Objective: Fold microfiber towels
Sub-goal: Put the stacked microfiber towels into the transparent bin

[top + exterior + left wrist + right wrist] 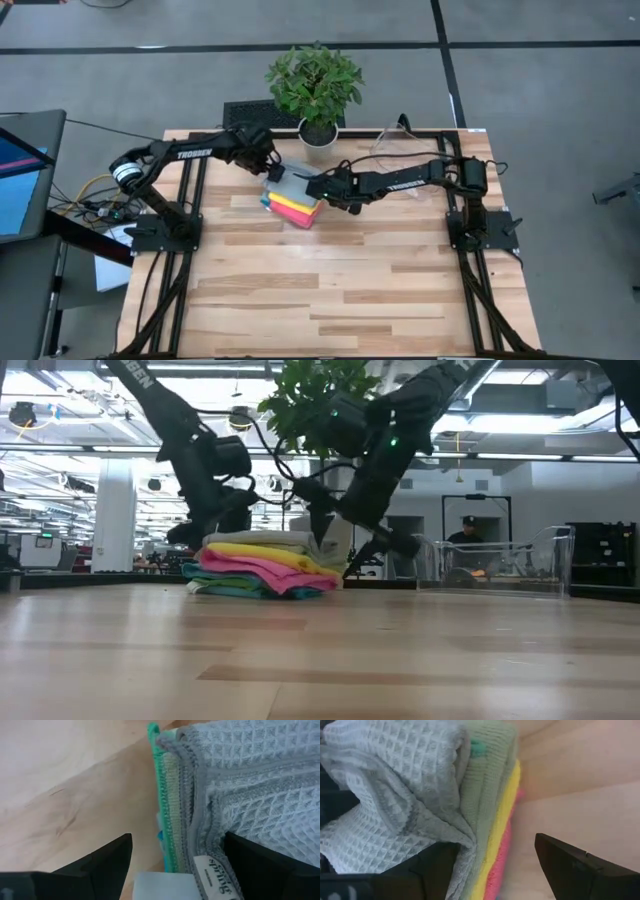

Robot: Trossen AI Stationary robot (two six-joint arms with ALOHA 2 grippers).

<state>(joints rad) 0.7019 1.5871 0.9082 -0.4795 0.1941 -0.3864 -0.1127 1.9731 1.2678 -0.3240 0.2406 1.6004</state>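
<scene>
Stack of folded microfiber towels [291, 201] on the wooden table [330, 300], just in front of the potted plant [315, 92]. Top layer a pale grey waffle-weave towel [260, 780], folded but loose at its edges; beneath it sage green, yellow, pink and teal layers, edges roughly aligned. White care label [215, 875] showing at one corner of the grey towel.

Handling, as a judgement: soft, light, limp cloth; no stiffness to hold a shape once lifted, so likely to sag and unfold if taken by one point. Waffle texture and stitched hem probably grippy rather than slippery. Not fragile. Best hold probably at the hemmed corners or along the folded edge, pinching only the top layer; a deep pinch risks catching the sage layer underneath and dragging the stack askew.

Left gripper [268, 162] at the plant-side edge of the stack, fingers spread wide on either side of the towel edges, nothing clamped. Right gripper [322, 186] at the stack's far side from the left arm, jaws likewise wide apart, straddling the grey towel's folded edge without closing on it. Both low, close over the pile in the low view.

Clear plastic bin [500, 565] well apart from the plant, off toward the right arm's side of the table.
</scene>
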